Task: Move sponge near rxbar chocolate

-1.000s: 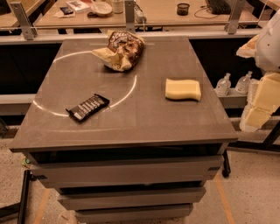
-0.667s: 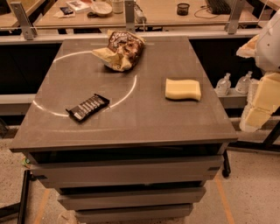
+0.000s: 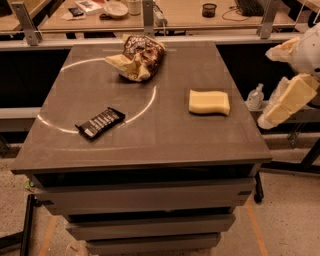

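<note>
Unmoved: one sponge (image 3: 209, 102); moved: end effector (image 3: 286, 102) right.

Honestly the gripper (image 3: 286, 102) hanging just off the right side of the table (image 3: 150, 145) is half chopped by the right edge, the white lettering on the rxbar chocolate (image 3: 100, 122) is way too small to read, and the clutter on the far bench (image 3: 175, 15) gets clipped at the top.

Sponge (image 3: 209, 102) pale yellow; rxbar chocolate (image 3: 100, 122) black, white lettering; snack bag (image 3: 137, 57) brown-and-cream, back edge; gripper (image 3: 282, 102) cream-yellow, off worktop's (image 3: 170, 142) right edge.
</note>
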{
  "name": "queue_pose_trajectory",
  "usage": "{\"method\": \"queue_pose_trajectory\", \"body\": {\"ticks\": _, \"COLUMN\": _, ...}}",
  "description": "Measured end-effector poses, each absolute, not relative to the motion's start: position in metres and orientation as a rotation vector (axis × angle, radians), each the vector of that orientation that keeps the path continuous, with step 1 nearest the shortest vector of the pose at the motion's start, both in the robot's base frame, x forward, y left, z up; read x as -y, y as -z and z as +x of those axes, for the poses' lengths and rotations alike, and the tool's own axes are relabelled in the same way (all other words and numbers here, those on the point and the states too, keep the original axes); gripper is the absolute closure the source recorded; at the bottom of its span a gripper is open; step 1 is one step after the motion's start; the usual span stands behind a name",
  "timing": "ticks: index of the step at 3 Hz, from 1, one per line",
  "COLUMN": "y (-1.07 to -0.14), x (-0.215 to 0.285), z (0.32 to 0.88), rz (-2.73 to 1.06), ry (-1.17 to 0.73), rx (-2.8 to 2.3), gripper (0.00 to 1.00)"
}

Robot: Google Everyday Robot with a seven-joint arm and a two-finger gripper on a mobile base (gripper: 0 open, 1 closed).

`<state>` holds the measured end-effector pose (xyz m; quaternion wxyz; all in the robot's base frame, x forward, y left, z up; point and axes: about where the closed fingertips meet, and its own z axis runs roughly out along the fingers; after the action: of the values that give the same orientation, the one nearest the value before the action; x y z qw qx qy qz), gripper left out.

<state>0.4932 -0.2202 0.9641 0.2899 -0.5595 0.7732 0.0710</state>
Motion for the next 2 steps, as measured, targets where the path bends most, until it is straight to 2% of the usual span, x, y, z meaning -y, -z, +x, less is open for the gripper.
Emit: {"method": "queue_pose_trajectory", "body": {"ticks": 2, "y": -0.950, "x": 0.204, "z": 0.592, "rz": -1.356, "ry": -0.373, "rx": -1.957, "gripper": 0.00}}
